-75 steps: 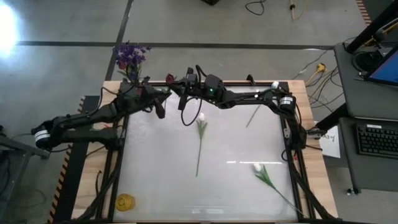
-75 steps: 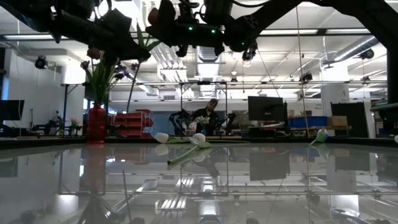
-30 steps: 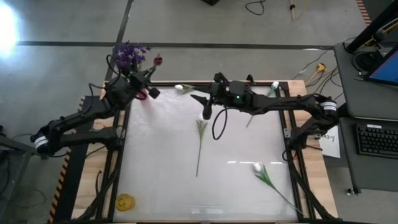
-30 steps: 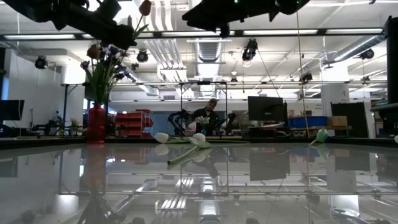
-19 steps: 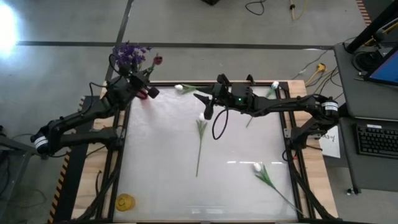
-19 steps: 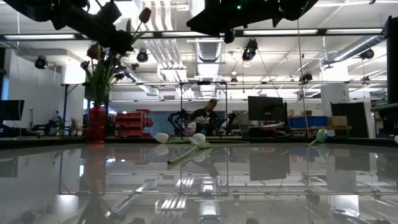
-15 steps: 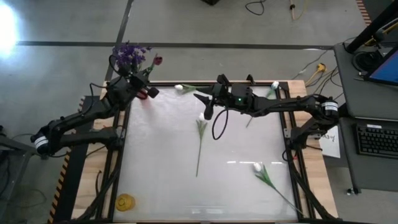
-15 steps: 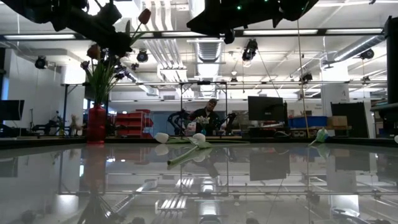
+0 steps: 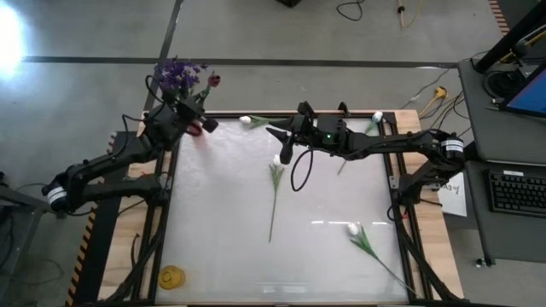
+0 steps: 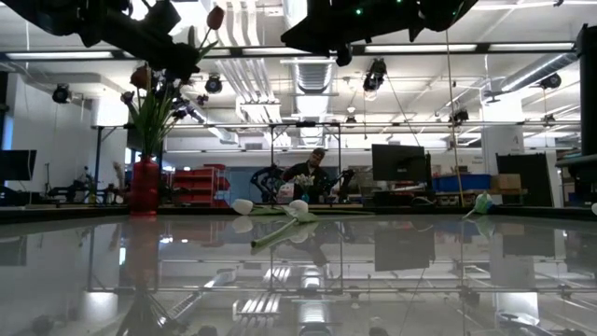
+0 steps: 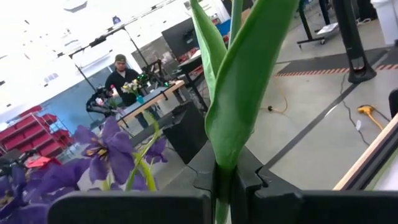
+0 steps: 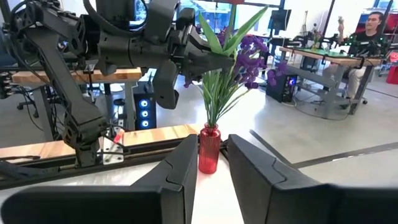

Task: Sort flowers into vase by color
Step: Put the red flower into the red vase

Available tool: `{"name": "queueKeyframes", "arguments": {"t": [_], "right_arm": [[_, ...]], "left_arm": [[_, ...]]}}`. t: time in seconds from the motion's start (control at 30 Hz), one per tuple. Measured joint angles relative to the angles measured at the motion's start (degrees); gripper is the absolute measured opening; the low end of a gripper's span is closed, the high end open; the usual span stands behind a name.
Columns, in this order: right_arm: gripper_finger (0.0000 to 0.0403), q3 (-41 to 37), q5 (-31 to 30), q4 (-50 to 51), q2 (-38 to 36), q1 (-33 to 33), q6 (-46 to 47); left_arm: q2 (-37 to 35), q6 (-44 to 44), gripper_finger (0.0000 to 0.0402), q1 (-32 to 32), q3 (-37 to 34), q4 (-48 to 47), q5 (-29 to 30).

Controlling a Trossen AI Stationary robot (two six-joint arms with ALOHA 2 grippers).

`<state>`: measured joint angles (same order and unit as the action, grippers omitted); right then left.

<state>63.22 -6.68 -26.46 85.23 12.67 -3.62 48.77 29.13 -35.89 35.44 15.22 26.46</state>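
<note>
Flowers are split between the vase and the table from where I watch. My left gripper (image 9: 198, 122) is clamped shut on the green stem of the dark red tulip (image 9: 214, 81), holding it over the far left corner just beside the red vase (image 10: 145, 186). The left wrist view shows what the overhead cannot: the stem and a broad leaf (image 11: 239, 93) pinched tight between the two dark fingers, with purple blossoms (image 11: 102, 149) close by. The low view shows the tulip's head (image 10: 215, 17) raised above the vase's purple bunch (image 9: 177, 74).

My right gripper (image 9: 280, 145) hangs over the far middle of the table, near the head of a white tulip (image 9: 274, 183) lying there. Its fingers (image 12: 177, 180) stand slightly apart in the right wrist view, with nothing between them; that view looks across at the vase (image 12: 209, 148) and the left arm.

Other white tulips lie on the table: one (image 9: 246, 121) at the far edge, one (image 9: 373, 118) near the far right corner, one (image 9: 363, 240) toward the near right. A yellow object (image 9: 172, 276) sits at the near left corner. A person (image 10: 312, 174) sits in the room beyond.
</note>
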Motion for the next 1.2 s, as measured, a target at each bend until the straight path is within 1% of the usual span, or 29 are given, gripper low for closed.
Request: {"name": "queueKeyframes", "arguments": {"t": [0.3,0.53,0.67,0.87,1.2], "right_arm": [[0.0079,0.00,0.01,0.14,0.00,0.00,0.00],[0.0078,0.00,0.02,0.39,0.00,0.00,-0.02],[0.0072,0.00,0.02,0.73,0.00,0.00,-0.02],[0.0071,0.00,0.00,0.85,0.00,0.00,-0.31],[0.0068,0.00,0.00,0.87,0.02,0.00,-0.35]], "left_arm": [[1.40,-0.92,0.0000,-1.39,-0.56,1.08,0.02],[1.97,-0.73,0.0000,-2.11,-1.94,4.61,0.12],[1.92,0.02,0.0000,-2.43,-2.21,5.07,2.67],[1.86,0.36,0.0000,-2.48,-2.23,4.85,3.29],[1.91,-2.00,0.0000,-2.48,-2.25,4.83,10.46]]}}
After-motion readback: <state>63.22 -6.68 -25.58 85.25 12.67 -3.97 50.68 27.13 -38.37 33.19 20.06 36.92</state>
